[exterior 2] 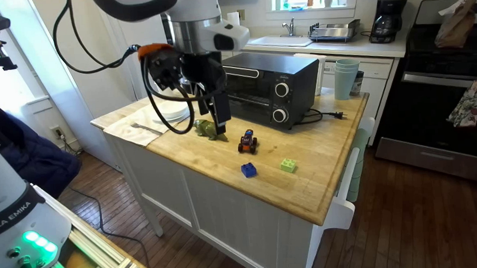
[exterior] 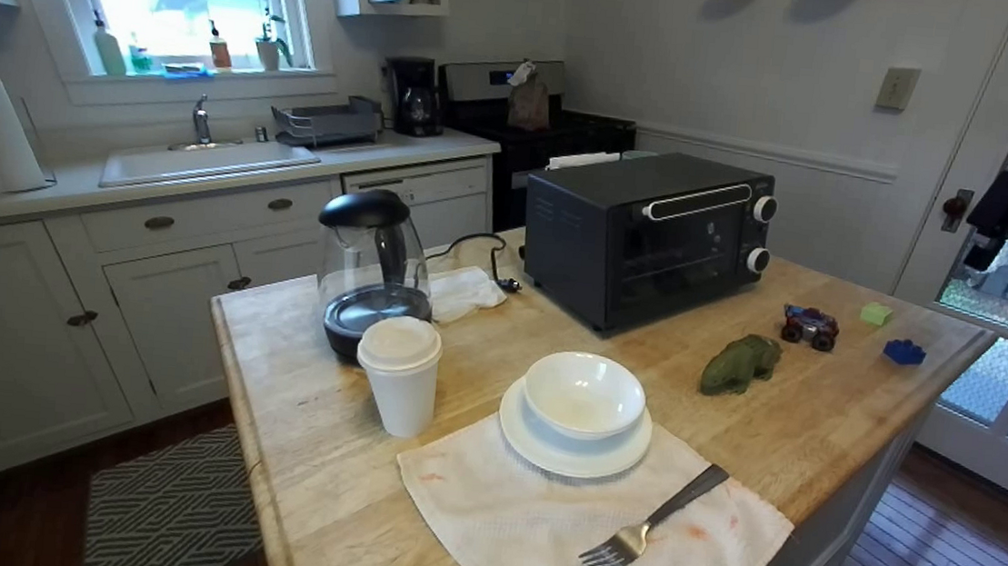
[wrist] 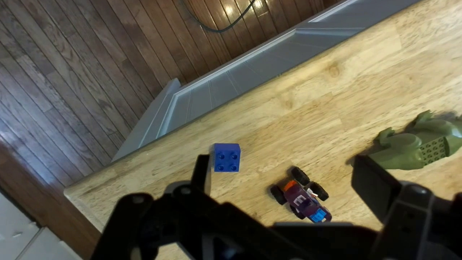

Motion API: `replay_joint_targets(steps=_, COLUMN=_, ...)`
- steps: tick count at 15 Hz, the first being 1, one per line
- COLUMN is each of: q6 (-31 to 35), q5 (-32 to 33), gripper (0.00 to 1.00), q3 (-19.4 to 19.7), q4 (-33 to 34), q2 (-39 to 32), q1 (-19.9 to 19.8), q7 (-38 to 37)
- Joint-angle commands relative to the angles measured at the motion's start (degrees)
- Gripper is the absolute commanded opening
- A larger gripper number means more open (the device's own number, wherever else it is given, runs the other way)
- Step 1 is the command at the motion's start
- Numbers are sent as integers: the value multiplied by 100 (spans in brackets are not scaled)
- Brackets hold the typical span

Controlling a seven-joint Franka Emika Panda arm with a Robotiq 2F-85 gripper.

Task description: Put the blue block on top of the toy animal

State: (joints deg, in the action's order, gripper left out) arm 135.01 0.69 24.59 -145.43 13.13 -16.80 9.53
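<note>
One blue, four-studded plastic block [wrist: 226, 157] rests on the pale wooden tabletop [exterior 2: 281, 188], near its edge; the green, lumpy toy animal [wrist: 400, 157] sits well apart from it, nothing on top, with a patch of small dots (probably studs) along its back; a purple toy truck with black wheels [wrist: 303, 202] stands roughly between the two. Above hangs the black gripper [wrist: 283, 173], its fingers wide apart and holding nothing; the step in hand is likely the approach to the block, with grasp and placement not yet done. The next move seems to call for a shift toward the block (in the wrist view it shows beside one fingertip, not midway between both), then a straight descent and a squeeze on its sides; the truck will want room, and the dotted patch looks the likeliest landing place.
</note>
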Motion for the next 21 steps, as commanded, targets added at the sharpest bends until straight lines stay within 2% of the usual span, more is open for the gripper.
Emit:
replay_joint_targets(steps=1, q6=13, q5=-104, gripper=100, q3=-94, q4=46, q2=-111, q1=-118, q7=100)
replay_joint_targets(steps=6, q6=19, q5=-148, gripper=100, q3=-94, q4=140, q2=-224, q1=-95, q7=127)
replay_joint_targets(steps=8, q6=273, q5=-88, gripper=100, q3=-65, q4=186, q2=-452, q1=-168, q7=5)
replay_joint_targets(steps=16, q6=861, q5=-449, gripper=100, q3=116, q4=251, q2=-1072, q1=-358, q7=811)
replay_joint_targets(steps=21, q6=854, q5=-664, gripper=100, q3=79, q4=475, q2=-1597, q1=-470, q7=1624)
